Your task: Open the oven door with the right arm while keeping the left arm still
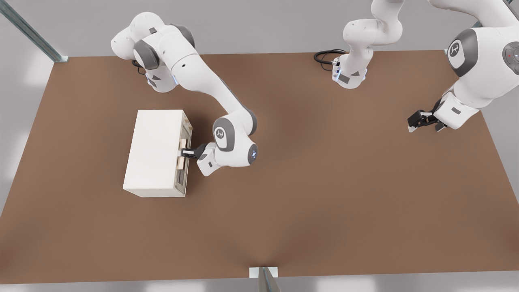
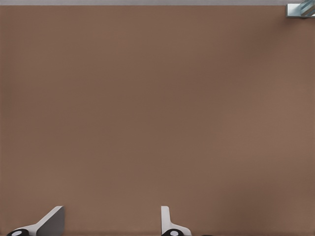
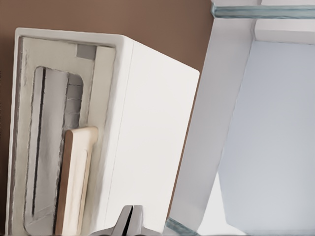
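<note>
Oven (image 1: 156, 152): cream box on brown worktop (image 1: 324, 182); oven door (image 3: 54, 147) shut, interior unseen. Right arm (image 1: 202, 81) hand (image 1: 185, 153) at tan handle (image 1: 183, 154), fingers (image 3: 129, 220) clenched together

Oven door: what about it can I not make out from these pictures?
- Oven door: the front view sees it nearly edge-on, so how far it is open is unclear.
- Oven interior: in the right wrist view the window is too blurred.
- Gripper at the handle: contact is unclear; the right wrist view's edge cuts it off.
</note>
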### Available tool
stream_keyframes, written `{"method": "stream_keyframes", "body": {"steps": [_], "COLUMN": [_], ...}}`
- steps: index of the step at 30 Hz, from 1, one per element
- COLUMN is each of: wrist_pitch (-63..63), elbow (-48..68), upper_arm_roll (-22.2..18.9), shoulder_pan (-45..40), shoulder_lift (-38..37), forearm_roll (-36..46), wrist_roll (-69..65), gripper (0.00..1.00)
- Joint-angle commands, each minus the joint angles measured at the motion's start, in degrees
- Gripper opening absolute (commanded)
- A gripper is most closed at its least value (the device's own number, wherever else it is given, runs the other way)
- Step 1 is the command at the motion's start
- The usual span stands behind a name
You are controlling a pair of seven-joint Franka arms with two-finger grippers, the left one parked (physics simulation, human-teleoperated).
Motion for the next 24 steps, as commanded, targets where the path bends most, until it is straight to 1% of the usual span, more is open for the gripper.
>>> {"method": "stream_keyframes", "body": {"steps": [1,4,13,24], "wrist_pitch": [2.6,4.8,5.5,6.7], "elbow": [-0.7,-3.0,-6.2,-7.6], "upper_arm_roll": [0.0,0.0,0.0,0.1], "shoulder_pan": [0.0,-0.2,-0.3,-0.3], "shoulder_lift": [0.0,-0.1,-0.1,0.0], "forearm_roll": [1.4,1.2,0.9,1.1], "wrist_roll": [17.1,18.0,18.9,19.7], "gripper": [0.00,0.00,0.00,0.00]}}
